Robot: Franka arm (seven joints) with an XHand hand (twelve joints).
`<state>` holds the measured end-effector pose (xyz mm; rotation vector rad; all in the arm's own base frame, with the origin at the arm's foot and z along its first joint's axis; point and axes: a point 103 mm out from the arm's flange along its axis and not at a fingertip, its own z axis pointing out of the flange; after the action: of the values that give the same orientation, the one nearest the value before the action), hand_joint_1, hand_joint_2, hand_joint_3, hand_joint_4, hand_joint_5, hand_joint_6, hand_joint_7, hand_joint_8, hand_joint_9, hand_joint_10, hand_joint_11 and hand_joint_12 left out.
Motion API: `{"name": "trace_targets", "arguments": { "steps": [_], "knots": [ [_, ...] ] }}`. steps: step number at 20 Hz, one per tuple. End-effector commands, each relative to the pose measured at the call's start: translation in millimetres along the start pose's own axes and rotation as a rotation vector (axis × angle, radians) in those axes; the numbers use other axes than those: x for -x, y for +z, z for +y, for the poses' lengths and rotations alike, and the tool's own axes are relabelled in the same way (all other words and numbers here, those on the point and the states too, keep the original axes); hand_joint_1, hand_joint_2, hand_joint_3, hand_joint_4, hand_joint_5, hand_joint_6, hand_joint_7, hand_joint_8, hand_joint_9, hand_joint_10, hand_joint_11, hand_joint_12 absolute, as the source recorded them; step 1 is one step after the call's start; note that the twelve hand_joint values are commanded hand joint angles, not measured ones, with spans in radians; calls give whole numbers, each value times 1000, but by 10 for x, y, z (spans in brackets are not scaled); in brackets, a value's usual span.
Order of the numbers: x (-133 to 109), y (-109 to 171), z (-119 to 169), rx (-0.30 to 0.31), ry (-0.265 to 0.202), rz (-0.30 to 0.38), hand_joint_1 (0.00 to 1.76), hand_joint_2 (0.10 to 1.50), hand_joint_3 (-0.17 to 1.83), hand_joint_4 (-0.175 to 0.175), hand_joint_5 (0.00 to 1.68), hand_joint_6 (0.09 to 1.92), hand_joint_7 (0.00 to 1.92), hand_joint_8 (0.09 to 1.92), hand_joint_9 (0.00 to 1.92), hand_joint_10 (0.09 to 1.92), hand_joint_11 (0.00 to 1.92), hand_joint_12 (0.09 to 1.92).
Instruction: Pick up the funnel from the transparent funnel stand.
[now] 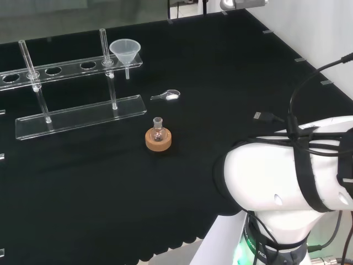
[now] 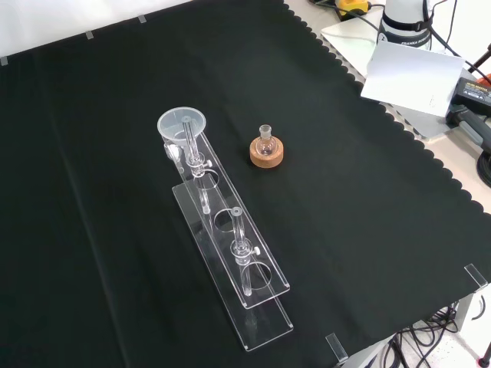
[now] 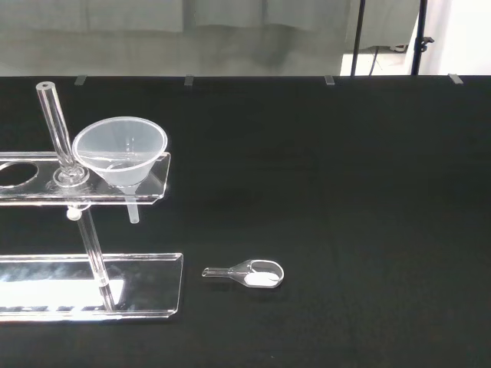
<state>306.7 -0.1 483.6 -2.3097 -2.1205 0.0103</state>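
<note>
Your clear cone-shaped plastic funnel [image 1: 126, 52] sits in the end hole of the transparent acrylic funnel stand [image 1: 83, 116], upper left of the head view.

Reading that view left to right, you have the stand's two-tier rack with its upright clear posts, the funnel seated at the rack's right end with its stem hanging below the upper shelf, then a small clear scoop holding white powder [image 1: 167, 96] lying on the black cloth [image 1: 220, 83] just right of the stand. Below the scoop, a small round glass flask [image 1: 158, 131] stands upright in a cork ring [image 1: 158, 139]. At lower right you see the arm's white link [image 1: 287, 176]. I cannot tell the state of the hand.
</note>
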Motion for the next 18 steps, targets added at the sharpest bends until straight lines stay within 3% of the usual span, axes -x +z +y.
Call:
{"name": "trace_targets", "arguments": {
  "steps": [1,5,15,18],
  "knots": [
    [-3,0,1,9,1,-8,67,1243,97,-1,184,87,0,349,72,707,13,1387],
    [-26,5,2,8,6,-8,3,1307,137,11,199,87,0,351,77,676,4,1366],
    [-29,15,60,18,25,-2,0,1308,144,11,204,87,0,350,80,668,2,1368],
    [-54,24,163,-5,33,0,0,1307,145,11,206,87,0,350,81,666,0,1368]
  ]
}}
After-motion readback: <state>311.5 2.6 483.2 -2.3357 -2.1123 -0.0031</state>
